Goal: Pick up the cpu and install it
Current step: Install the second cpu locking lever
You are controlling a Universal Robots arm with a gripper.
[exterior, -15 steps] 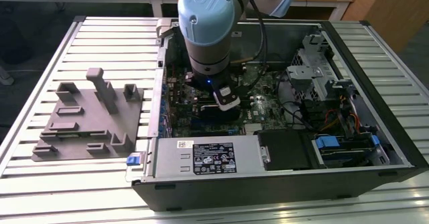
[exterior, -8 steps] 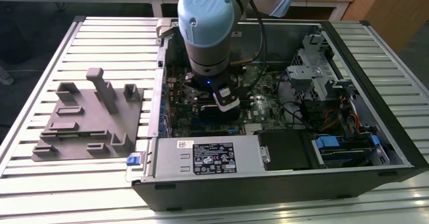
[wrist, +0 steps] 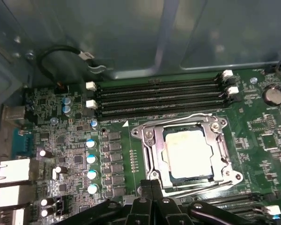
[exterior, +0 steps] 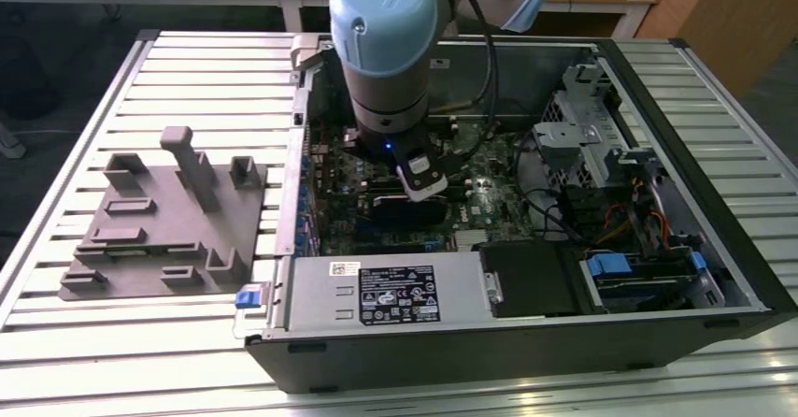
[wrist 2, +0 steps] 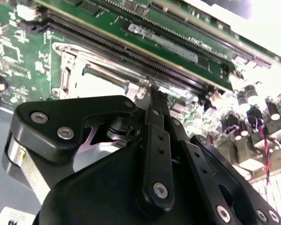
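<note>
The arm is reaching down into the open computer case (exterior: 698, 277), which is lying on its side on the slatted worktop (exterior: 75, 352); the gripper (wrist: 152, 185) is hovering just over the motherboard (wrist: 70, 154), at the edge of the CPU socket (wrist: 147, 145). The cpu (wrist: 187, 152) is lying flat inside the socket's metal frame, pale top up, with the memory slots (wrist: 159, 98) running just beside it; so the placing appears already made, and the step in hand is the seating and release. The fingers (wrist: 147, 187) are pressed together with no gap showing in both wrist views, and they are gripping nothing; their tips are sitting at the frame's near edge rather than on the chip. Whether the chip is fully down on its contacts I cannot tell. The grey fixture (exterior: 163, 230) is standing well apart, outside the case on the exterior view's left. What remains is, by my judgement, a delicate matter: confirming the chip is lying level, and avoiding any sideways push against it.
</note>
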